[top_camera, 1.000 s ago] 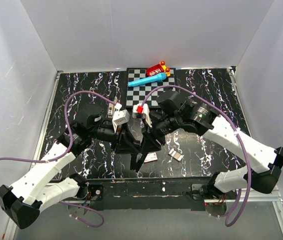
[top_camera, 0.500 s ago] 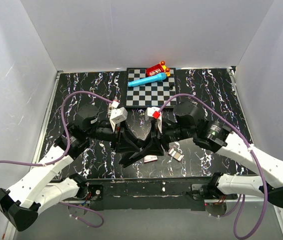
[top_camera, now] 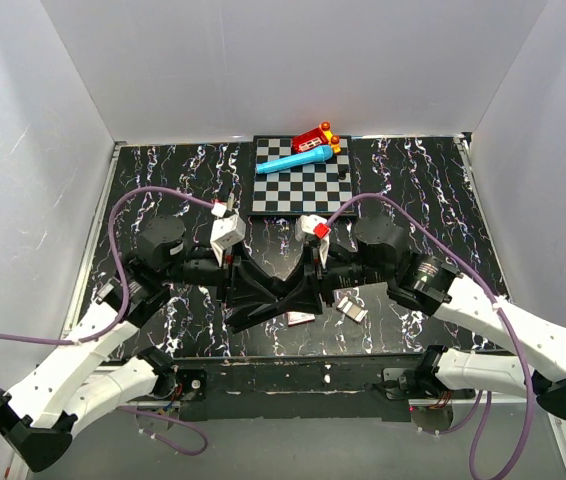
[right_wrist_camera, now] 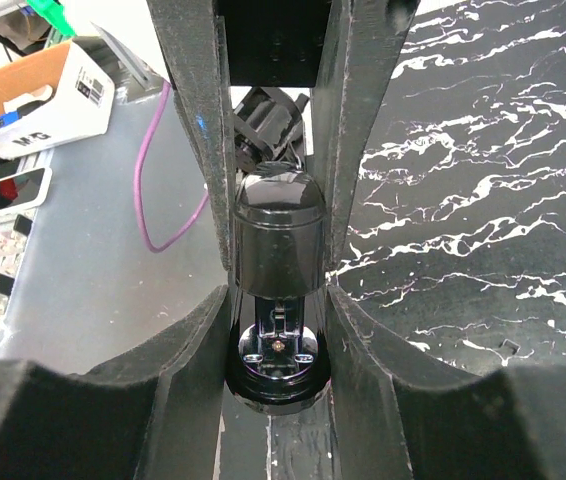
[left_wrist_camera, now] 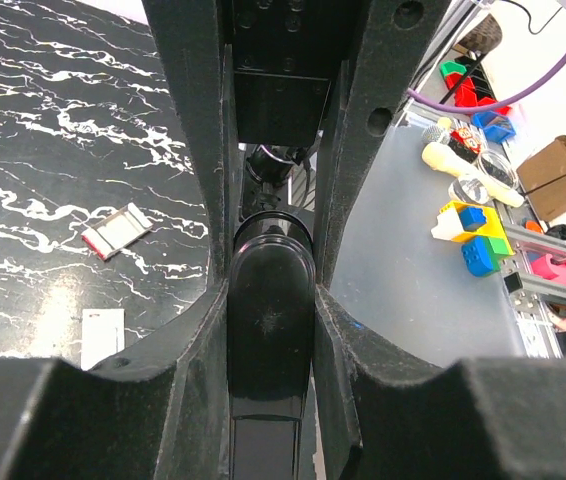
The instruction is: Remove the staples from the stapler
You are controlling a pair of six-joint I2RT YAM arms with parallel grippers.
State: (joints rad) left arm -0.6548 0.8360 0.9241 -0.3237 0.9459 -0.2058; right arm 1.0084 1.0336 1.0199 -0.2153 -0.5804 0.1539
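Observation:
The stapler is a slim dark body held level above the table between my two grippers. My left gripper is shut on its left end, and my right gripper is shut on its right end. In the left wrist view, the stapler's rounded black end sits clamped in the left gripper. In the right wrist view, a glossy black end with a shiny metal part below it is clamped in the right gripper. No staples show in any view.
A small pink-and-white box and a small silvery piece lie on the table just in front of the grippers. A checkered board at the back carries a blue marker and a red toy.
The left gripper has come up a little, and the stapler has turned from steeply tilted to nearly horizontal. The right arm has swung out to the right and lower.

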